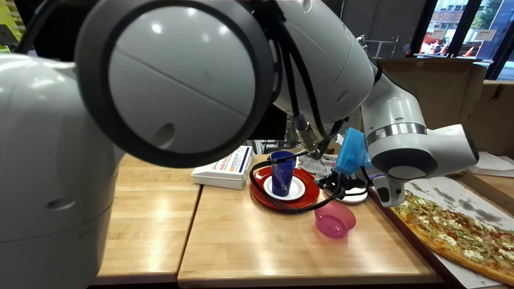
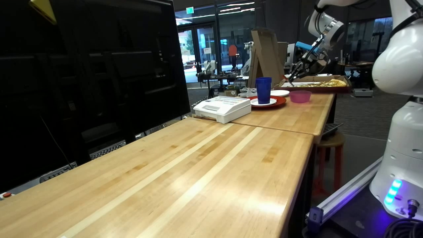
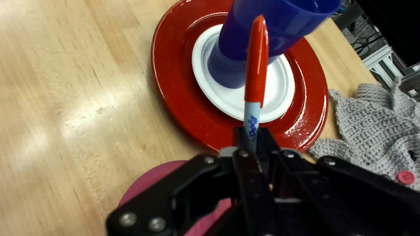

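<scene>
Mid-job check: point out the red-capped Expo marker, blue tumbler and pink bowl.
Red-capped Expo marker point(image 3: 256, 82), in the wrist view: on its red cap.
Blue tumbler point(image 1: 282, 176), in an exterior view: on its side wall.
Pink bowl point(image 2: 300, 97), in an exterior view: on its outer wall.

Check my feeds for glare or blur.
Wrist view: glare whitens patches of the tabletop; the dark pincer looks slightly soft towards the camera, while the red-capped marker it grips looks fairly sharp. Both exterior views: bright reflections there too. In an exterior view: white glints on the arm.

Tool point(image 3: 252, 136) gripping red-capped marker point(image 3: 256, 82), blue cup point(image 3: 234, 46) on white plate point(image 3: 229, 102)
</scene>
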You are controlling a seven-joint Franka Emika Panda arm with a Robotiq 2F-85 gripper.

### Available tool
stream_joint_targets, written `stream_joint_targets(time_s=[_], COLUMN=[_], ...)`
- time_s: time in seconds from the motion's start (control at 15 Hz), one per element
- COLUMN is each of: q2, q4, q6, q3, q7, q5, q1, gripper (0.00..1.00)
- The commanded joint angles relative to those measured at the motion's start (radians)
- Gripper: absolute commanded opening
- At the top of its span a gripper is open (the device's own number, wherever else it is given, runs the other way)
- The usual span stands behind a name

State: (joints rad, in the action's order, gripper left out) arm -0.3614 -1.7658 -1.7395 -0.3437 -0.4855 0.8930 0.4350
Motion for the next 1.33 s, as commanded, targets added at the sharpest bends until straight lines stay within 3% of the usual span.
stream_joint_targets(time_s=[0.0, 1.27], q2=[0.041, 0.114], q4=[-0.032, -0.046], q6=[0.035, 0.129], q3=[0.004, 0.014], q7=[0.033, 0.092], q5=[0.059, 0.147], q1=[0.003, -0.043], gripper=[0.03, 0.03])
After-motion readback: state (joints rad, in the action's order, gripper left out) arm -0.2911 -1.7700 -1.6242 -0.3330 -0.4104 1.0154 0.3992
